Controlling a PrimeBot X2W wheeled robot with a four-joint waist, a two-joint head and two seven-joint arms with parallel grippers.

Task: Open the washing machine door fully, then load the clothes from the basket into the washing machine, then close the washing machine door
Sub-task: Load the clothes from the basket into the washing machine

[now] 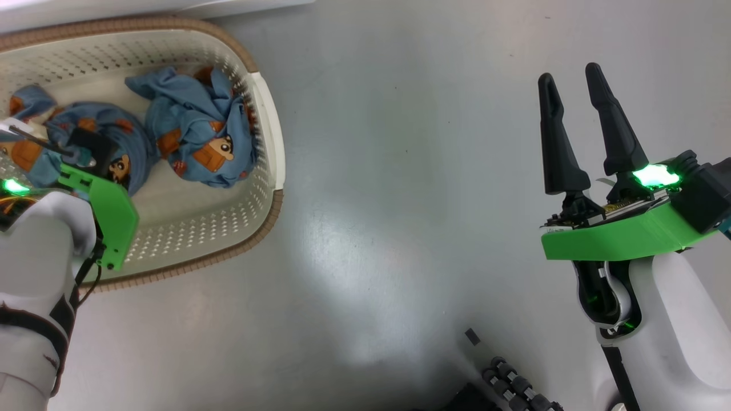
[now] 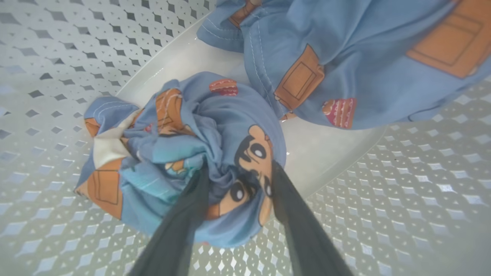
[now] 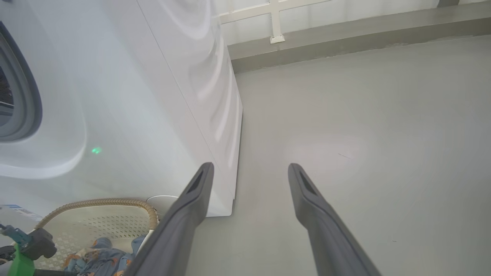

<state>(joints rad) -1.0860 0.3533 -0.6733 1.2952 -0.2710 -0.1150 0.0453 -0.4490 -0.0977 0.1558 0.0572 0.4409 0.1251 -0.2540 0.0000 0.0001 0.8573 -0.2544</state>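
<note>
Picking a blue cloth out of the basket (image 1: 268, 142)

The left gripper (image 2: 238, 170) holds its fingers apart, one each side of the bunched cloth (image 2: 184, 153), tips touching it. I cannot tell if they pinch yet. It should squeeze deep into the folds, then lift straight up. The second cloth (image 2: 364, 57) lies at one o'clock. The right gripper (image 1: 570, 72) hangs with its fingers apart over the floor (image 1: 400, 171).

basket (image 1: 268, 131) on the floor (image 1: 400, 171) at the robot's front left, just before the washing machine (image 3: 134, 96); inside the basket, side by side: left garment (image 2: 153, 153), right garment (image 1: 194, 137); touching or just apart, can't tell; left gripper (image 2: 238, 168) down in the basket on the left garment, one finger each side of a fold; right gripper (image 1: 570, 71) over bare floor, well to the right of the basket; machine's front corner lies between its fingers, next to the left one, in the right wrist view
</note>
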